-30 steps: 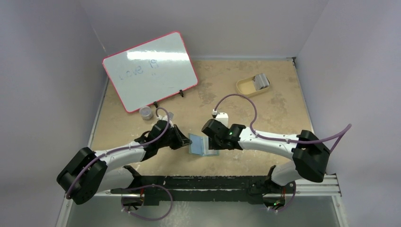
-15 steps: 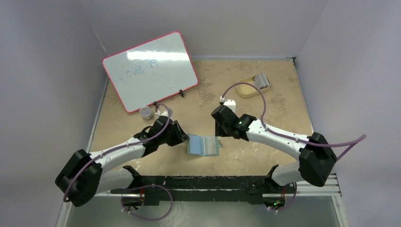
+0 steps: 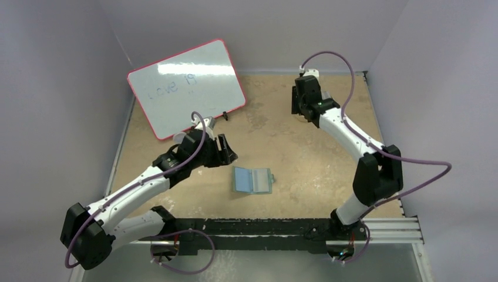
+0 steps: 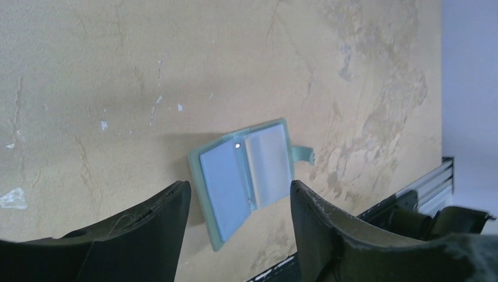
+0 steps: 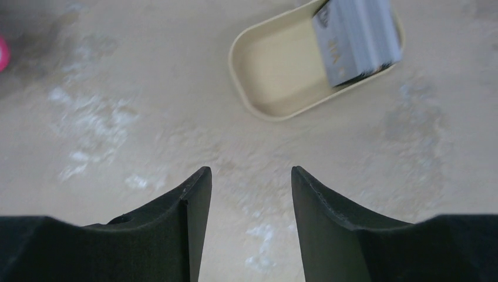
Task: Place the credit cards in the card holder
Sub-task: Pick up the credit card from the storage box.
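I am holding my left end effector [image 4: 239, 185] with its two dark fingers apart and nothing between them, and it is hovering above the sandy-beige, mottled table [image 3: 317, 153]. The small grey-green folding card holder [image 3: 252, 180] is lying open and flat near the middle of the table. It is just to the right of that end effector and is not touching it. Its light blue pocketed inside is facing up, and a short grey-green tab with a pale snap button is sticking out from one side edge. In my left wrist view the card holder is showing through the gap between my fingers, lower down on the table.

I am holding my right end effector [image 5: 249, 170] far back on the right side of the table, well apart from the card holder. Its fingers are also spread and are gripping nothing. It is pointing down at the table just short of a tan, rounded tray [image 5: 252, 97]. The thin grey-silver rectangular credit cards [image 5: 358, 38] are lying stacked at one end of that tray. They are blurred, so I cannot tell how many there are. In the top view my right arm is covering the tray.

A rectangular whiteboard with a pink-red frame [image 3: 187, 88] is standing propped at the back left of the table, with faint blue writing on it.
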Robot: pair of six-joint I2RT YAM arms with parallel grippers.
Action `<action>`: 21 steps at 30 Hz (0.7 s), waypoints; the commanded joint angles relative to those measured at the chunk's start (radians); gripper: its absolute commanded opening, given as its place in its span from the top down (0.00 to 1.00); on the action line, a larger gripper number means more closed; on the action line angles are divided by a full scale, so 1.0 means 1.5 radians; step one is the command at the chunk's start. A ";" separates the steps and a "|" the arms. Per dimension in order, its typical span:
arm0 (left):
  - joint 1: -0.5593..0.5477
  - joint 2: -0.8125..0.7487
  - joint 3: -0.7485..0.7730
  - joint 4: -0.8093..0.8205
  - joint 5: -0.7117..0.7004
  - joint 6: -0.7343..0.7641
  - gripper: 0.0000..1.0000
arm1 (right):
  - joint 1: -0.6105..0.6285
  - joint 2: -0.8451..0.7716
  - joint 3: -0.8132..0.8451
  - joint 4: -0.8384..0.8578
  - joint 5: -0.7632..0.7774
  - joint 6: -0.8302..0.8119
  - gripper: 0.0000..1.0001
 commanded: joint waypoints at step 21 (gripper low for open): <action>-0.001 -0.062 0.067 -0.132 0.150 0.187 0.27 | -0.179 0.345 0.350 0.006 0.033 -0.231 0.32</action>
